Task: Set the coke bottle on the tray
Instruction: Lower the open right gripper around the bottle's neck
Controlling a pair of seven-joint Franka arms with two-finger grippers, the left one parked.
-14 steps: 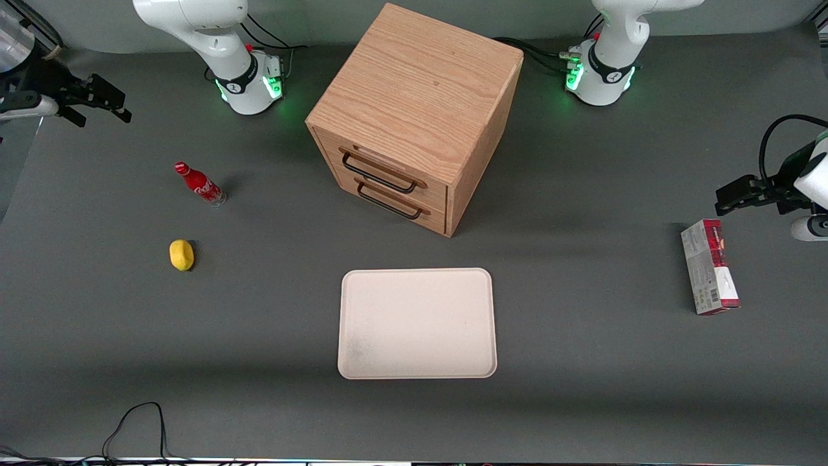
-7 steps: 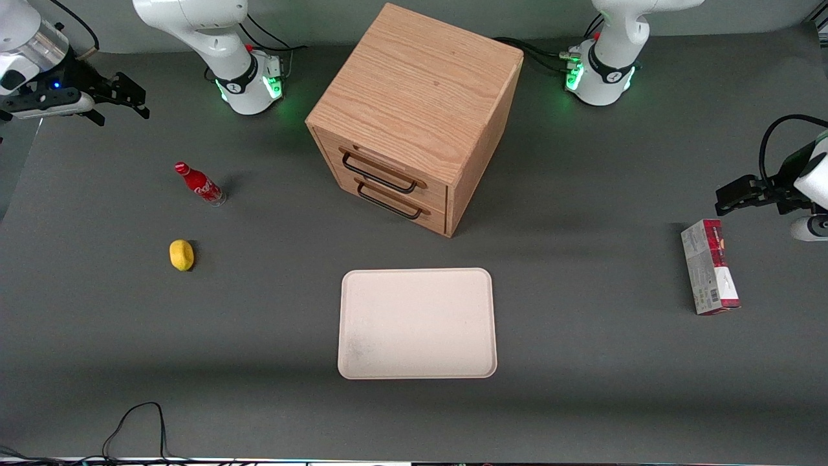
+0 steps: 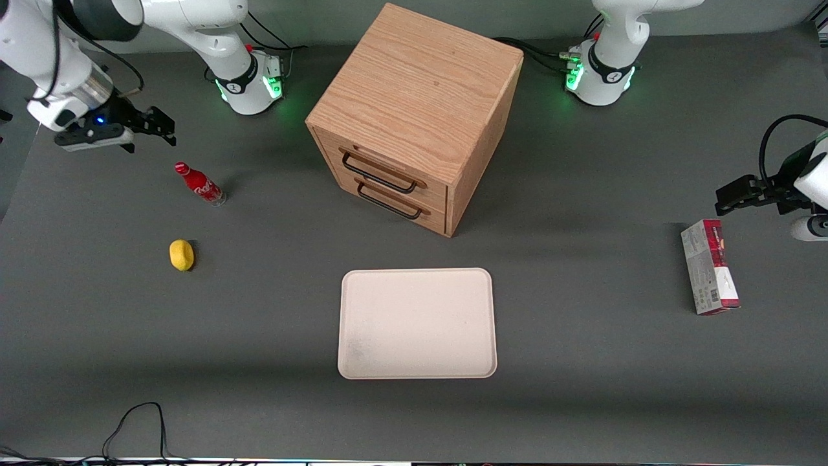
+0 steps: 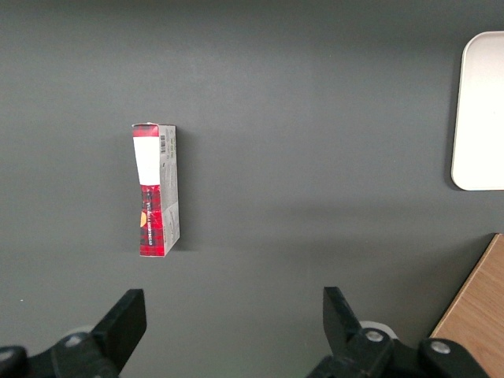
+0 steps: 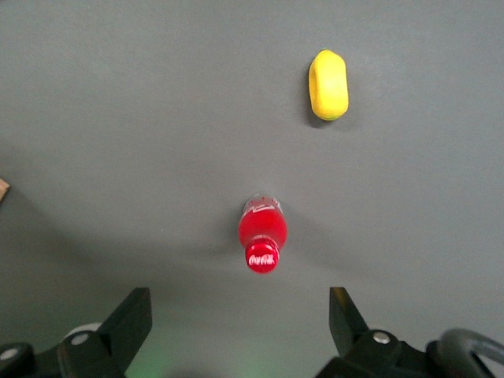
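The small red coke bottle (image 3: 200, 184) with a red cap stands upright on the dark table toward the working arm's end; it also shows in the right wrist view (image 5: 262, 234), seen from above. The cream tray (image 3: 418, 322) lies flat in front of the wooden cabinet, nearer the front camera, with nothing on it. My right gripper (image 3: 162, 127) hangs above the table, a little farther from the front camera than the bottle. Its fingers (image 5: 132, 319) are spread wide and hold nothing.
A yellow lemon (image 3: 182, 254) lies nearer the front camera than the bottle. A wooden two-drawer cabinet (image 3: 414, 116) stands mid-table. A red-and-grey carton (image 3: 709, 274) lies toward the parked arm's end. A black cable (image 3: 132, 424) loops at the table's near edge.
My right gripper has moved in from the table's edge toward the bottle and lower. The bottle, lemon and tray have not moved.
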